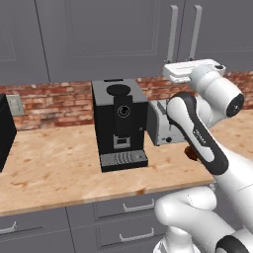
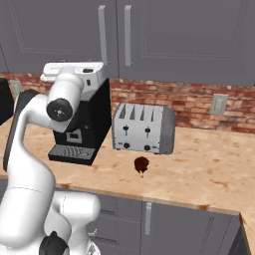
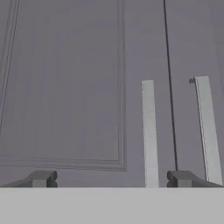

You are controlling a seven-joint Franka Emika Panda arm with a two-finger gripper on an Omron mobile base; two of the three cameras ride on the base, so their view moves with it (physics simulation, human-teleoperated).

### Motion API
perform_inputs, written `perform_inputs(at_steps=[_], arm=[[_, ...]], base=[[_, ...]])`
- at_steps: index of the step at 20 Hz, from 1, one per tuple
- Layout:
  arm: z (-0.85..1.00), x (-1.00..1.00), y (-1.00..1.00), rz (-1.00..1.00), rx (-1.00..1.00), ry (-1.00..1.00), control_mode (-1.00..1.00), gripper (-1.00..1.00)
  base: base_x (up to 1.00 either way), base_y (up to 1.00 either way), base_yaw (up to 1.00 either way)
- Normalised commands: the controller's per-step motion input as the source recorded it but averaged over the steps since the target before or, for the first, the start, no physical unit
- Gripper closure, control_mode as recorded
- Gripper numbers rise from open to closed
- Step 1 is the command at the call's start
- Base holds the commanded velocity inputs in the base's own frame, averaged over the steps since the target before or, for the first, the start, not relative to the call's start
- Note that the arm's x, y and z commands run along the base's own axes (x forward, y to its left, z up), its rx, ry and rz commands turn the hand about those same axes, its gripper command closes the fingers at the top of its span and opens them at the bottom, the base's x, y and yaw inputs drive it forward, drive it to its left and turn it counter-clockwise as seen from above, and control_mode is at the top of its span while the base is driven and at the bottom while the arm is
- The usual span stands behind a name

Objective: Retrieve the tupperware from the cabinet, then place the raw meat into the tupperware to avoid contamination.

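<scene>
Cabinet (image 3: 87, 87) handle (image 3: 149, 131) ahead of fingers (image 3: 41, 178)

grey cabinet (image 2: 164, 35) doors shut above; dark reddish raw meat (image 2: 141, 165) on counter before toaster

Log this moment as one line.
cabinet: doors shut | gripper: open, facing handles | raw meat: on counter by toaster

Showing a glossy white arm (image 1: 212, 148) built of rounded, tubular links. Carrying dark, near-black bands along the joints, one long band running down a link with small pale lettering too fine to read. Wearing round dark end caps on the joints, each with a small bright dot. Ending in a flat white hand block and two small dark grey fingertips (image 3: 41, 178).
</scene>
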Motion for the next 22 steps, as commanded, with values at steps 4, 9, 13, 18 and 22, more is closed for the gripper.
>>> perform_inputs(at_steps=[4, 9, 13, 18, 22], arm=[[0.16, 0.0, 0.0, 0.0, 0.0, -0.08, -1.0, -1.0], [0.15, 0.01, 0.0, 0.0, 0.0, -0.07, -1.0, -1.0], [0.11, 0.05, 0.0, 0.0, 0.0, -0.06, -1.0, -1.0], [0.07, 0.14, -0.02, -0.01, 0.0, -0.03, -1.0, -1.0], [0.03, 0.18, -0.04, -0.03, 0.0, 0.0, -1.0, -1.0]], base=[[0.0, 0.0, 0.0], [0.0, 0.0, 0.0], [0.0, 0.0, 0.0], [0.0, 0.0, 0.0], [0.0, 0.0, 0.0]])
